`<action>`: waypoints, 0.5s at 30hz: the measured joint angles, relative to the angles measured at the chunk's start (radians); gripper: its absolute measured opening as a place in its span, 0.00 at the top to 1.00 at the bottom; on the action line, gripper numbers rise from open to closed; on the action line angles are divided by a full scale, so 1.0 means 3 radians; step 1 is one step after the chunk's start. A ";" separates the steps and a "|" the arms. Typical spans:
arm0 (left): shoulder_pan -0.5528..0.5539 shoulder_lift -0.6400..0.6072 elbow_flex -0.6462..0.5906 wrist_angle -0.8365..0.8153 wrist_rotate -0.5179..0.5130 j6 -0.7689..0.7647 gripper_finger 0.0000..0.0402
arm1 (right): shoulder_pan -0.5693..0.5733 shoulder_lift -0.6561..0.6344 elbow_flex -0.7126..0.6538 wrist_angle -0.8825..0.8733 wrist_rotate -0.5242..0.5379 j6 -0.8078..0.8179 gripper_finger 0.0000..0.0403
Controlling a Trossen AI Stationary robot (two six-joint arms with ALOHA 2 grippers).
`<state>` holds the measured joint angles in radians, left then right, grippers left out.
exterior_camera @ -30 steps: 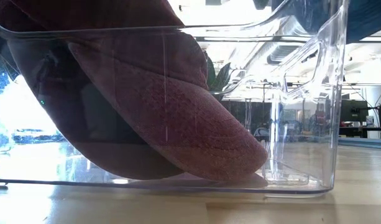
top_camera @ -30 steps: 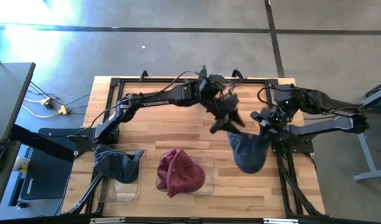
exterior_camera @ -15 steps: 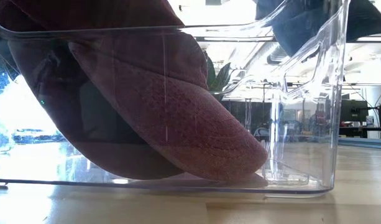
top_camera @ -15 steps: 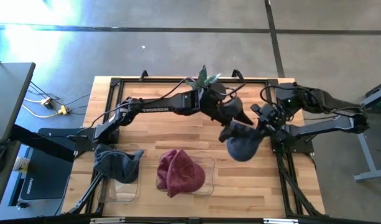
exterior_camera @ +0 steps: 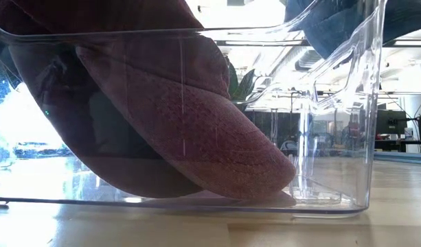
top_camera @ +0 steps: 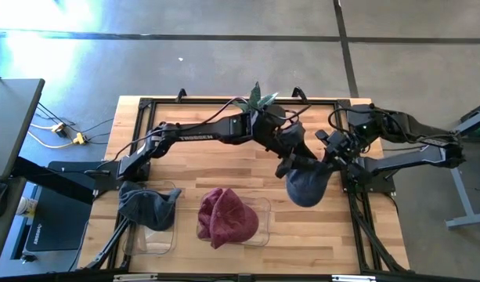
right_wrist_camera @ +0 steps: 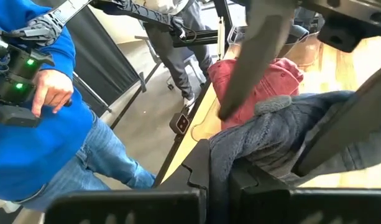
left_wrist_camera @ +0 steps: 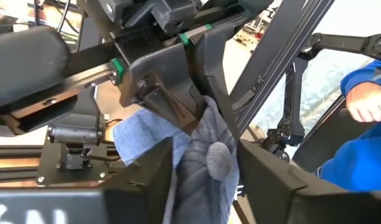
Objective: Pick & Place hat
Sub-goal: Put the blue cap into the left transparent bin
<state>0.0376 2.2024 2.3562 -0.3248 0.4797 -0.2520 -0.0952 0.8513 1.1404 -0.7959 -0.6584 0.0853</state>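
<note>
**Both arms meeting at a blue hat above the table's right side**

While a grey hat [top_camera: 148,205] is lying in a clear bin [top_camera: 153,235] at the table's front left, a red hat [top_camera: 224,217] is filling the clear bin [top_camera: 259,223] beside it, its brim pressing down against the bin's floor. Reaching across from the left, the left arm is stretching over the wooden table [top_camera: 208,160], and the left gripper [top_camera: 290,160] is sitting at the upper edge of the blue hat [top_camera: 306,186]; its fingers [left_wrist_camera: 146,168] are flanking the hat's crown and button, though whether they are pinching the cloth cannot be told. From the right, the folded right arm is bringing the right gripper [top_camera: 331,157] to the same hat, clenched on its fabric. The blue hat is hanging crumpled between them, right of the red one. Beyond the table, a person in a blue top [right_wrist_camera: 35,118] and jeans is standing.
</note>
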 joint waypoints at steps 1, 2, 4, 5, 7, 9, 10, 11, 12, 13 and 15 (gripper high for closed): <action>0.0001 0.0000 0.0000 0.0000 0.0000 0.0000 0.59 | 0.0000 0.0000 0.0000 0.0000 0.0001 0.0000 0.99; 0.0002 0.0000 0.0000 0.0001 -0.0001 0.0000 0.63 | 0.0000 0.0000 0.0000 0.0000 0.0001 0.0002 0.99; 0.0002 0.0000 0.0000 0.0003 0.0002 0.0000 0.70 | 0.0000 0.0000 0.0000 0.0000 0.0001 0.0003 0.97; 0.0001 0.0000 0.0000 0.0002 0.0013 0.0000 0.73 | 0.0000 0.0000 0.0000 -0.0001 0.0001 0.0003 0.96; 0.0001 0.0000 0.0000 0.0000 0.0043 0.0000 0.80 | 0.0000 0.0000 -0.0003 -0.0001 0.0017 0.0008 0.95; 0.0001 0.0000 0.0000 0.0000 0.0072 0.0009 0.88 | 0.0000 -0.0001 -0.0011 -0.0017 0.0104 0.0054 0.94; 0.0001 0.0000 0.0000 -0.0003 0.0100 0.0032 0.92 | 0.0000 -0.0001 -0.0011 -0.0037 0.0165 0.0097 0.92; 0.0001 0.0000 0.0000 -0.0011 0.0123 0.0044 0.95 | -0.0004 0.0000 -0.0011 -0.0052 0.0220 0.0143 0.90; 0.0003 0.0000 0.0000 -0.0019 0.0141 0.0051 0.97 | -0.0016 -0.0001 -0.0013 -0.0058 0.0252 0.0179 0.88; 0.0007 0.0000 0.0000 -0.0025 0.0158 0.0052 0.97 | -0.0034 -0.0004 -0.0013 -0.0052 0.0254 0.0224 0.85; 0.0014 -0.0013 0.0000 -0.0088 0.0167 0.0051 0.95 | -0.0071 -0.0015 -0.0004 -0.0022 0.0202 0.0238 0.78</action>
<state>0.0417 2.1985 2.3562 -0.3512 0.5299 -0.2367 -0.1166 0.8467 1.1393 -0.8026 -0.5979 0.1568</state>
